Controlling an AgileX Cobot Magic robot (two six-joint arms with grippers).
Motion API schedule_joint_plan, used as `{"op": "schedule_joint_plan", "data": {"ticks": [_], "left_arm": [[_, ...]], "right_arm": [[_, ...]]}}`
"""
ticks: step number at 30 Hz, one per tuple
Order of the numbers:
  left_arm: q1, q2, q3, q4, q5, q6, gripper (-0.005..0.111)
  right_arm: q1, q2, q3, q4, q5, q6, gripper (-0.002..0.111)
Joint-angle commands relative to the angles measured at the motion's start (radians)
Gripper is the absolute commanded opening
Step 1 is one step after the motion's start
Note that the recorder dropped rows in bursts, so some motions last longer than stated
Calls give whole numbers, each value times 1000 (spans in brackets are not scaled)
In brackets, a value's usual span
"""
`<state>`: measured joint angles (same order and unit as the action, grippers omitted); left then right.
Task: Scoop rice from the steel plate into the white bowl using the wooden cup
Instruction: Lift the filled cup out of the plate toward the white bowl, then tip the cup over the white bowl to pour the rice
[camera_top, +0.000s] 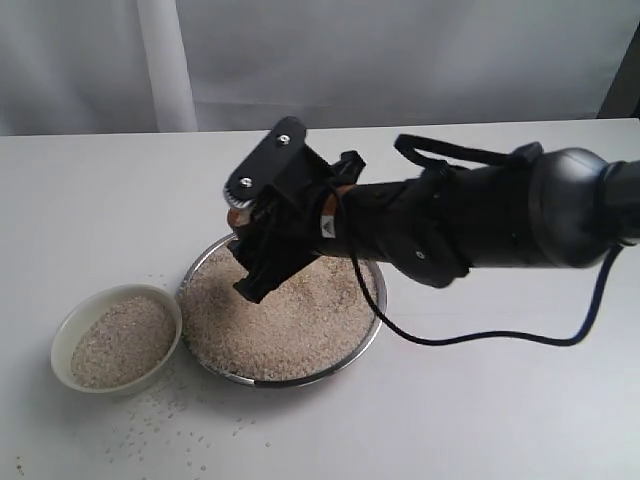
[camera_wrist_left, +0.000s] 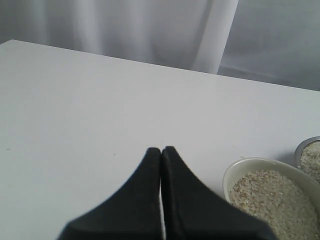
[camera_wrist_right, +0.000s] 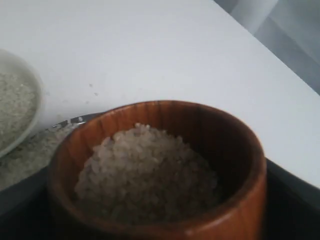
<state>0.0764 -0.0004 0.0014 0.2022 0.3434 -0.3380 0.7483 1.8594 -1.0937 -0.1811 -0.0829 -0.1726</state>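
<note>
Right claw (camera_top: 258, 236) grips round wooden cup (camera_wrist_right: 229, 150) heaped with grainy rice (camera_wrist_right: 145, 170).

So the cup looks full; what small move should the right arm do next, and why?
Probably carry the wooden cup, kept level, sideways to the white bowl: the right gripper holds it over the steel plate, heaped with rice, and the bowl sits beside the plate.

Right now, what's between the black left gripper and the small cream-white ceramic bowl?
Nothing: in the left wrist view only bare white tabletop separates the black left gripper from the cream-white ceramic bowl.
</note>
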Motion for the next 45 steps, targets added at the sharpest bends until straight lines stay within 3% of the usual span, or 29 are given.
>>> {"op": "schedule_joint_plan", "data": {"ticks": [1, 11, 16, 26, 45], "left_arm": [[-6, 0, -1, -6, -6, -2, 0], [-6, 0, -1, -6, -6, -2, 0], [-6, 0, -1, -6, -6, -2, 0], [-6, 0, -1, -6, -6, -2, 0], [-6, 0, -1, -6, -6, -2, 0]], "right_arm": [[62, -17, -145, -112, 163, -14, 0], [216, 94, -471, -353, 496, -14, 0], [276, 192, -550, -419, 556, -92, 0], [310, 265, -561, -502, 572, -206, 0], [360, 311, -561, -875, 646, -233, 0]]}}
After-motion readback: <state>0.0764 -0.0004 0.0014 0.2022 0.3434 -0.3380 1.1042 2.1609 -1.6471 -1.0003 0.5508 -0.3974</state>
